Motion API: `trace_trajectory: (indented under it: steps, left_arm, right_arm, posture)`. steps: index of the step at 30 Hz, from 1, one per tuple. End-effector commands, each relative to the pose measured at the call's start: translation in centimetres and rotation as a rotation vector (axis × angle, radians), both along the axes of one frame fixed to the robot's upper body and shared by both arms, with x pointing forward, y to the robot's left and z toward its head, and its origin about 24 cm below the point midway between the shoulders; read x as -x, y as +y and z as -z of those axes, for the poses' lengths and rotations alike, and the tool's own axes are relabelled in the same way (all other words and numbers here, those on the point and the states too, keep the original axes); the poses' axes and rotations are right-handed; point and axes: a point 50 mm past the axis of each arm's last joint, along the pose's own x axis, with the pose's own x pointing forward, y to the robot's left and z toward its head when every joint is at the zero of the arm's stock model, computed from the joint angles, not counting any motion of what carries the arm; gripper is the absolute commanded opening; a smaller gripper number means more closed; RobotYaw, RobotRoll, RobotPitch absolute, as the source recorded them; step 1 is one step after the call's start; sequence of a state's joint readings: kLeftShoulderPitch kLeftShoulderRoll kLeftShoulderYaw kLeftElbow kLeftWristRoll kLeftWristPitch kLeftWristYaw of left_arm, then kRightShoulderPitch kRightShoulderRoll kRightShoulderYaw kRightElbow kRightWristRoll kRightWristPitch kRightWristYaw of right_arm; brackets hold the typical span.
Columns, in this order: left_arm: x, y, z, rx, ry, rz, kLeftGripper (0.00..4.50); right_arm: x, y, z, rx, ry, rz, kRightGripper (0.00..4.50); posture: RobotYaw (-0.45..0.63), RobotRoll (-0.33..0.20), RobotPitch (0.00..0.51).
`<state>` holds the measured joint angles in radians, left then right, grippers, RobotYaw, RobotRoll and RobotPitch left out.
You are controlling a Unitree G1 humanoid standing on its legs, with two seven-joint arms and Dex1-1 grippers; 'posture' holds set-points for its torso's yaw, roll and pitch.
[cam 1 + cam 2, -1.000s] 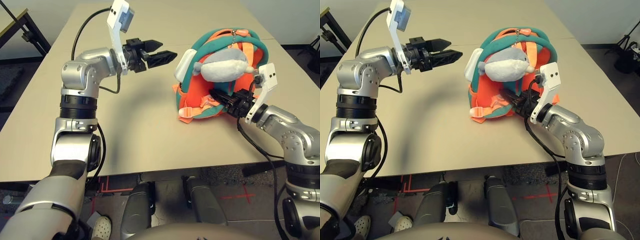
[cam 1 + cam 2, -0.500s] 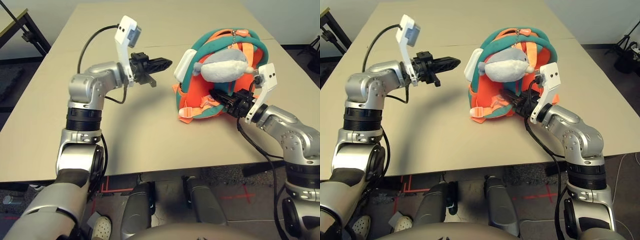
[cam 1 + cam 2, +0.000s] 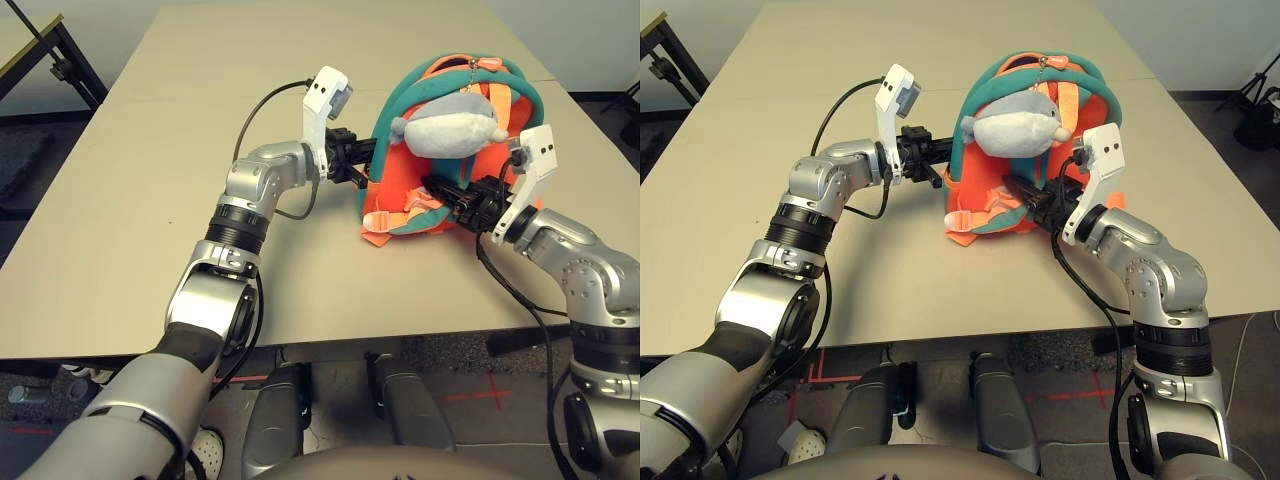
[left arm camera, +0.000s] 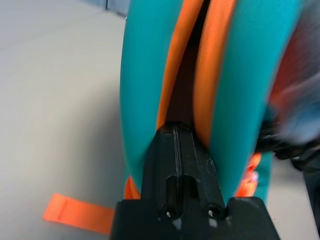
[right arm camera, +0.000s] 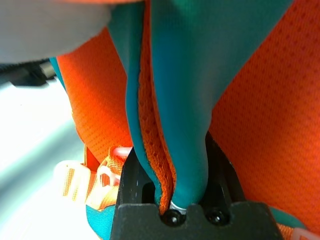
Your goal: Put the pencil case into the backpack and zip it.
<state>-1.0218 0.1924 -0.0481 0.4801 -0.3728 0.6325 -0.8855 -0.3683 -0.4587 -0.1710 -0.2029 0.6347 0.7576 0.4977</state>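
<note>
The backpack (image 3: 440,170) stands upright on the tan surface (image 3: 150,200), its orange body framed by teal trim, with a grey-white plush toy (image 3: 450,125) hanging against its front and orange straps (image 3: 385,228) trailing onto the surface at its base. The pencil case cannot be made out in these views. The left claw (image 4: 176,135) has its two black fingers pressed flat together with nothing between them, and its tip is pushed into the opening between the backpack's two teal edges on the robot's left side. The right claw (image 5: 172,165) sits at the backpack's lower right side, clamped on a fold of teal trim with an orange mesh edge, its fingers partly closed around the fabric.
</note>
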Motion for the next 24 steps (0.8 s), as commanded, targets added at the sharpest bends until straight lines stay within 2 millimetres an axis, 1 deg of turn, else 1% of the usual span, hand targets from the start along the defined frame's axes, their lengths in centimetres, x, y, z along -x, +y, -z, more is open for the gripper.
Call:
trace_trajectory:
  steps: [1,6,8,10,11,12,19,20,21,22,24]
  left_arm:
    - [1.1,1.6,-3.1,0.074,-0.047,0.039,0.00]
    - [2.4,4.4,-6.7,0.133,-0.100,0.030,0.00]
    - [2.9,5.1,-7.9,0.152,-0.122,0.030,0.00]
    - [3.6,5.4,-8.7,0.153,-0.145,0.043,0.00]
    - [3.9,5.4,-9.0,0.149,-0.157,0.056,0.39]
    - [4.2,5.3,-9.1,0.146,-0.164,0.065,0.61]
    - [6.0,3.9,-9.6,0.070,-0.219,0.175,3.38]
    - [6.2,3.7,-9.7,0.055,-0.224,0.192,3.71]
    - [6.3,3.4,-9.7,0.042,-0.229,0.205,4.18]
    - [6.3,3.1,-9.7,0.025,-0.234,0.218,4.49]
    - [5.9,2.2,-9.2,-0.039,-0.256,0.208,4.50]
  right_arm:
    - [0.3,0.0,1.1,0.008,0.055,0.009,0.71]
    - [0.2,0.1,1.2,0.007,0.058,0.006,0.71]
    - [0.1,0.2,1.3,0.007,0.059,0.003,0.71]
    - [0.0,0.2,1.3,0.007,0.060,-0.001,0.71]
    - [-0.1,0.2,1.3,0.007,0.061,-0.003,0.71]
    - [-0.1,0.3,1.3,0.007,0.061,-0.004,0.71]
    - [-0.3,0.3,1.3,0.008,0.061,-0.008,0.71]
    - [-0.3,0.3,1.3,0.009,0.061,-0.007,0.71]
    - [-0.3,0.2,1.4,0.009,0.061,-0.006,0.71]
    - [-0.3,0.2,1.4,0.009,0.061,-0.005,0.71]
    - [-0.3,0.1,1.4,0.009,0.061,-0.002,0.71]
  posture:
    - [-0.22,0.000,0.146]
    - [-0.21,0.000,0.146]
    - [-0.20,0.000,0.146]
    - [-0.19,0.000,0.147]
    - [-0.19,0.000,0.147]
    - [-0.19,0.000,0.147]
    - [-0.19,0.000,0.145]
    - [-0.19,0.000,0.145]
    - [-0.20,0.000,0.144]
    - [-0.20,0.000,0.143]
    - [-0.20,0.000,0.142]
